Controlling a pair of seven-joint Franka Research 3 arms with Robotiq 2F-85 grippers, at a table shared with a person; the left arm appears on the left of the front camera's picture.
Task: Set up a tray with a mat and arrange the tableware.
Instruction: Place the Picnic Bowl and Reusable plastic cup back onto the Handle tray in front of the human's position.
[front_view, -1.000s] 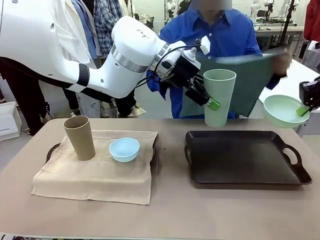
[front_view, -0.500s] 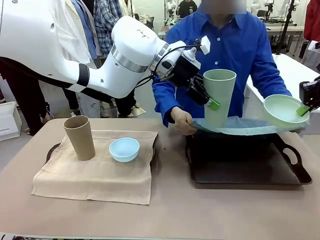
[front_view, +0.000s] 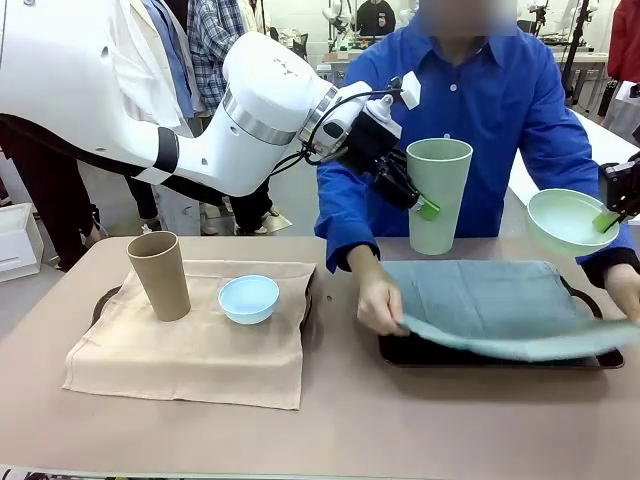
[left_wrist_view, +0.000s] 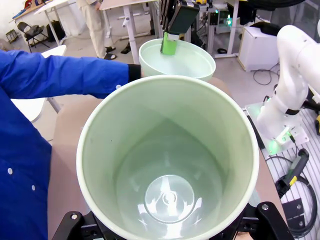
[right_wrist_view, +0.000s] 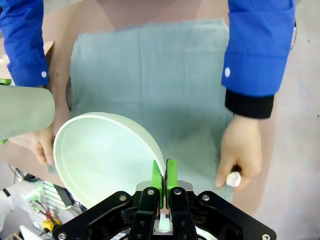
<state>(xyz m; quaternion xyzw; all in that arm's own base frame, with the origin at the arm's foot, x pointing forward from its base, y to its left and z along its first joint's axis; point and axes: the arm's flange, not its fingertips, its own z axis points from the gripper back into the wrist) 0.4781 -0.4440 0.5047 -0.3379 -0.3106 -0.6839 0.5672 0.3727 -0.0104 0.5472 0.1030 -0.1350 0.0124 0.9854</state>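
The teal mat (front_view: 490, 305), held up half a second ago, now drapes low over the dark tray (front_view: 600, 358), soft woven cloth held up above its near rim, both the person's hands (front_view: 380, 300) gripping its front edge. To the left, a tan cup (front_view: 160, 275) and light blue bowl (front_view: 248, 298) sit on a rumpled beige cloth (front_view: 190, 350). Above, the left gripper (front_view: 412, 200) still clamps the smooth pale green cup (front_view: 438, 195) in the air. The right gripper (right_wrist_view: 164, 182) pinches the rim of the glossy pale green bowl (right_wrist_view: 100, 155), aloft.
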